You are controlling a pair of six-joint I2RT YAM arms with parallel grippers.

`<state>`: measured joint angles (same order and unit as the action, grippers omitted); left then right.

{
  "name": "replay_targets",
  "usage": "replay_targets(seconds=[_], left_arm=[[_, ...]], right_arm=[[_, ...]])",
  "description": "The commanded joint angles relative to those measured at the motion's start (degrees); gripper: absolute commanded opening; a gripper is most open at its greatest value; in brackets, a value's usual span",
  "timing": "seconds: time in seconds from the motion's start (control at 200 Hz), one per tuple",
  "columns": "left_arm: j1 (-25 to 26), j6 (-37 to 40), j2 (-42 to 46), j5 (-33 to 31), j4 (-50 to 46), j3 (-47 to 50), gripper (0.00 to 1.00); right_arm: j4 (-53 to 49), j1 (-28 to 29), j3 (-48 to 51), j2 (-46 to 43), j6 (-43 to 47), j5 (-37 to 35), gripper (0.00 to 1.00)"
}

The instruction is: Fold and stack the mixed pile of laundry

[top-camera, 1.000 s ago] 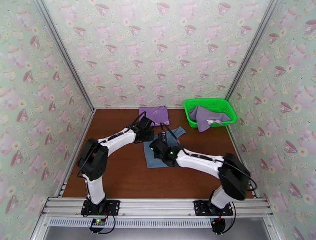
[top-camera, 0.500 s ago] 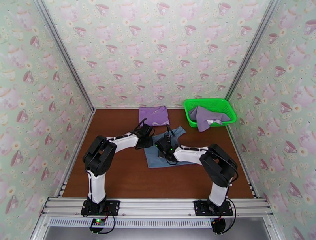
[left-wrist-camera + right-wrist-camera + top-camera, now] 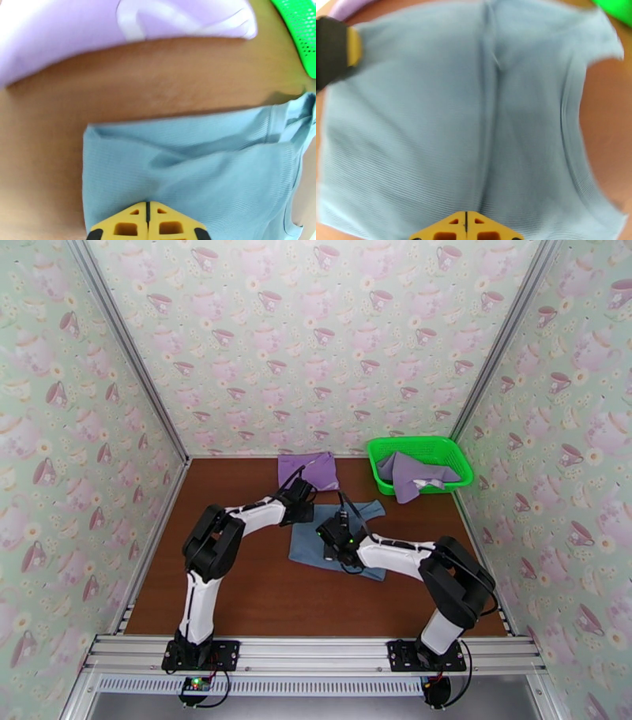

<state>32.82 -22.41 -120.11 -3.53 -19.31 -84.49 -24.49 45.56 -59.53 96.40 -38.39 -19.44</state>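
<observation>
A brown table (image 3: pixel 237 587) between teacup-papered walls (image 3: pixel 316 343) carries the blue-grey garment (image 3: pixel 304 546).

Brown wooden tabletop (image 3: pixel 237 591) lay bare along the near edge and left side, while a green plastic mesh basket (image 3: pixel 457 453) blocked the far right corner, a bright purple shirt (image 3: pixel 308 470) the far middle, and the white left arm (image 3: pixel 254 514) and white right arm (image 3: pixel 395 553) the centre.
</observation>
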Motion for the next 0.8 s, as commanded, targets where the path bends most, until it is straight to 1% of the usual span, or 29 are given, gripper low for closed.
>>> replay_targets(seconds=[0.0, 0.065, 0.15, 0.235, 0.316, 0.371, 0.436, 0.556, 0.666, 0.796], left_arm=[[-0.03, 3.02, 10.84, -1.55, 2.15, 2.60, 0.00], [0.61, 2.05, 16.46, -2.79, 0.89, 5.77, 0.00], [1.73, -1.52, 21.56, -2.56, -1.21, 10.39, 0.02], [4.07, -7.21, 23.37, -1.68, -0.80, 15.89, 0.00], [6.97, -13.21, 23.15, -2.20, 3.63, 21.83, 0.00], [8.87, -17.08, 21.91, -2.65, 7.58, 25.13, 0.00], [11.14, -20.52, 19.64, -3.15, 10.56, 26.75, 0.00], [14.97, -24.32, 15.63, -5.78, 12.03, 26.84, 0.00], [16.04, -26.10, 13.22, -6.40, 11.63, 26.84, 0.00], [14.73, -24.39, 12.76, -7.58, 9.30, 29.58, 0.00]], right_arm=[[-6.17, -4.58, -6.62, -4.91, 10.57, -0.14, 0.00], [-7.24, -8.82, -9.36, -5.01, 15.21, 4.60, 0.01], [-7.51, -14.78, -13.15, -2.19, 20.33, 13.64, 0.01], [-8.23, -19.18, -18.36, 3.74, 24.41, 21.85, 0.00], [-9.90, -21.49, -24.34, 10.18, 26.73, 26.24, 0.00], [-10.63, -22.21, -27.84, 14.16, 28.09, 26.66, 0.00], [-11.56, -22.77, -31.78, 18.85, 29.19, 26.17, 0.00], [-13.12, -24.00, -35.97, 25.39, 28.36, 24.51, 0.00], [-11.74, -24.74, -33.21, 26.71, 24.51, 23.52, 0.00], [-7.15, -24.73, -23.82, 23.94, 18.65, 22.53, 0.00]])
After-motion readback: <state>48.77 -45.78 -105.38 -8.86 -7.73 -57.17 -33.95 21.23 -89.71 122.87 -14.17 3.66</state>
